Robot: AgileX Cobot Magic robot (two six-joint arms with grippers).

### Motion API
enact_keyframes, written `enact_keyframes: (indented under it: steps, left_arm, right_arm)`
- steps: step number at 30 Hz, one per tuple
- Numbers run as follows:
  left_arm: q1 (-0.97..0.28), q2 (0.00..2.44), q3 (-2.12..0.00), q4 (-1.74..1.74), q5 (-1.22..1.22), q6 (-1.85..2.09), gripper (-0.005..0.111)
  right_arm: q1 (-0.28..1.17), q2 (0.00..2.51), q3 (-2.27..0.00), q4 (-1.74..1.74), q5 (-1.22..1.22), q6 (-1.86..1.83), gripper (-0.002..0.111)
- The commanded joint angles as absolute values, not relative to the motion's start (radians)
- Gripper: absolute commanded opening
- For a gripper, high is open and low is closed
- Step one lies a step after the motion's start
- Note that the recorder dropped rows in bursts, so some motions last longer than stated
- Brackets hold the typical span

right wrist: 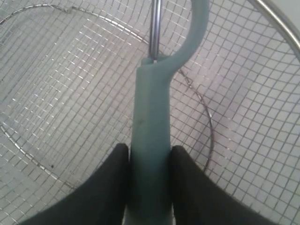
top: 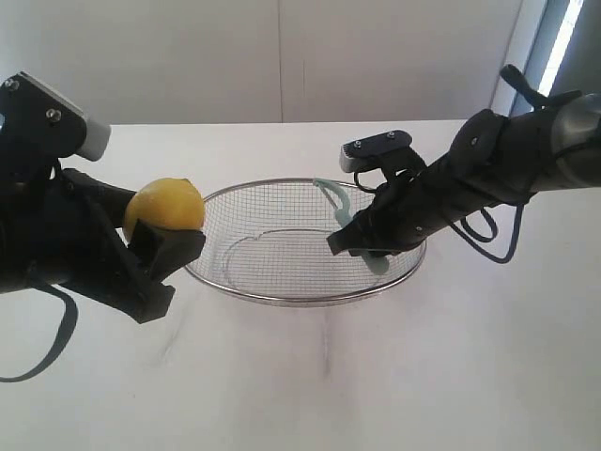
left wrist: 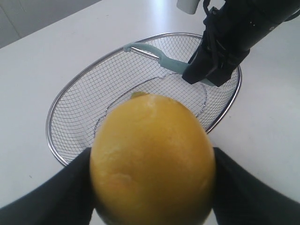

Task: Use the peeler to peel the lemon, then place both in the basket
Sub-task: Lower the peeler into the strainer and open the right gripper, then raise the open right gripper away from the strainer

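While the lemon (top: 161, 202) and the peeler (top: 334, 199) hang well apart, only the peeler is over the wire-mesh basket (top: 282, 299), which lies empty at the centre of the white table (top: 310, 385). The left gripper (top: 167, 237), at about nine o'clock from the basket and just outside its rim, has its black fingers (left wrist: 51, 197) clamped on either side of the lemon, holding it clear of the tabletop. The right gripper (right wrist: 149, 157) hangs over the basket's three o'clock side, its fingers pinched on the pale teal handle, with the looped blade head pointing toward eleven o'clock in the exterior view and raised above the mesh. The skin that faces the cameras looks whole and yellow, with no bare strip to be seen; the far side is hidden, so the peeling appears not yet begun or barely so. By that reading, both drops into the basket remain.
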State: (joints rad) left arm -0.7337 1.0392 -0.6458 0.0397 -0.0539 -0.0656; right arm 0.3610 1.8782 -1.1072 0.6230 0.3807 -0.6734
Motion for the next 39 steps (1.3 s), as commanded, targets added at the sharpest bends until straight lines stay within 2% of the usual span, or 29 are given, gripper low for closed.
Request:
enact_keyframes:
  steps: [1, 5, 16, 22, 26, 28, 30, 31, 33, 37, 39]
  left_arm:
    - [-0.74, 1.036, -0.642, 0.034, -0.059, -0.074, 0.0]
    - [-0.74, 1.036, -0.642, 0.034, -0.059, -0.074, 0.0]
    - [-0.74, 1.036, -0.642, 0.034, -0.059, -0.074, 0.0]
    - [-0.74, 1.036, -0.642, 0.034, -0.061, -0.074, 0.0]
    - [-0.74, 1.036, -0.642, 0.034, -0.063, -0.074, 0.0]
    - [-0.74, 1.036, -0.642, 0.034, -0.063, -0.074, 0.0]
    - [-0.74, 1.036, -0.642, 0.034, -0.063, -0.074, 0.0]
    - [-0.74, 1.036, -0.642, 0.034, -0.063, -0.074, 0.0]
    - [-0.74, 1.036, -0.642, 0.034, -0.063, -0.074, 0.0]
    - [-0.74, 1.036, -0.642, 0.034, -0.063, -0.074, 0.0]
    - [-0.74, 1.036, -0.642, 0.034, -0.067, -0.074, 0.0]
  right_arm:
    - [0.359, 1.875, -1.115, 0.627, 0.388, -0.674, 0.004]
    - [0.359, 1.875, -1.115, 0.627, 0.395, -0.674, 0.01]
    - [0.359, 1.875, -1.115, 0.627, 0.378, -0.674, 0.037]
    - [0.359, 1.862, -1.123, 0.627, 0.399, -0.674, 0.039]
    - [0.359, 1.768, -1.151, 0.593, 0.448, -0.674, 0.039]
    - [0.359, 1.68, -1.156, 0.534, 0.494, -0.674, 0.026]
    - [0.359, 1.599, -1.156, 0.465, 0.552, -0.649, 0.004]
    - [0.359, 1.578, -1.156, 0.449, 0.573, -0.636, 0.0]
    - [0.359, 1.526, -1.156, 0.424, 0.611, -0.586, 0.0]
    - [0.359, 1.417, -1.149, 0.42, 0.856, -0.538, 0.0]
    - [0.359, 1.391, -1.138, 0.422, 0.863, -0.538, 0.0]
